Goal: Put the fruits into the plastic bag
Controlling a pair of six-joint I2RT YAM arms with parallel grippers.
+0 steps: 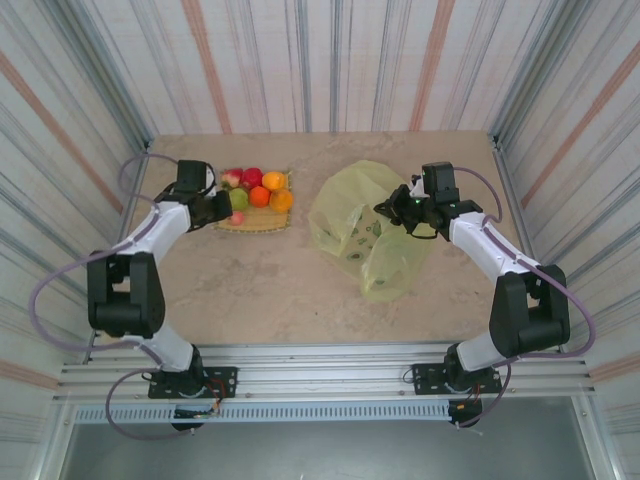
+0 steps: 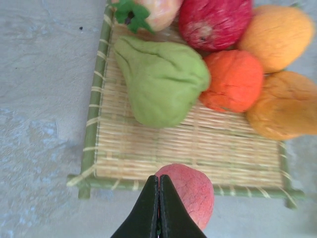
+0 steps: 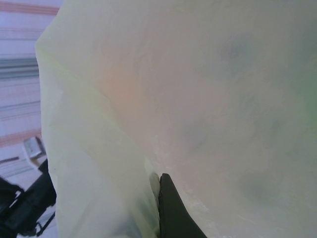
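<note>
The fruits sit heaped on a mat toward the far-left corner of the surface. The bag lies right of centre, nearer the far edge. The left tool has its fingers pressed together on a small red fruit at the mat's near edge. The right tool is pinched narrow on the bag's film, holding its rim up.

Lifting now would likely bring the red fruit up with the left tool. Opening the fingers here could roll the red fruit across the surface. The thin film could also slip from the pinch and let the mouth collapse.
</note>
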